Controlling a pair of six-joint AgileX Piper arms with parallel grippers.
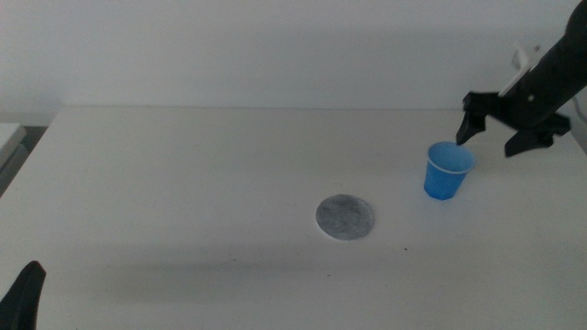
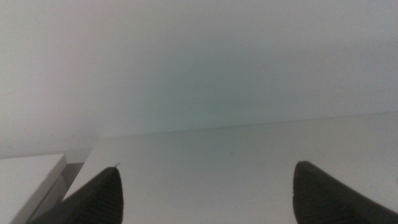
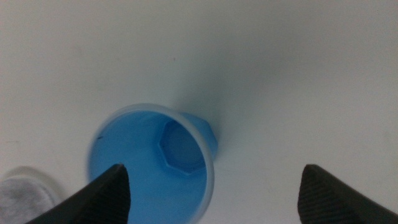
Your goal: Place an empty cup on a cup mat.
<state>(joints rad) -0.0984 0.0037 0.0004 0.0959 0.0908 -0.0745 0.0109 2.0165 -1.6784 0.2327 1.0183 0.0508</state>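
— What do we have at the far left of the middle view?

— Only the tip of our left gripper [image 1: 26, 291], waiting at the bottom corner of the table [image 1: 183, 174]. In its own wrist view the two jaws stand wide apart with nothing between them.

— And moving toward the centre?

— The cup mat [image 1: 345, 217] lies flat on the table, bare, a little right of the middle.

— Where do we see the cup?

— To the right of the mat and slightly further back, near it but not touching. The cup [image 1: 448, 170] stands upright on the table, its long axis vertical, wide mouth up and narrow base down. From above we look straight into it and see its empty bottom.

— And at the right edge?

— Our right gripper [image 1: 500, 124] hangs above the cup and just to its right, jaws spread wide, holding nothing. One jaw is over the cup's rim.
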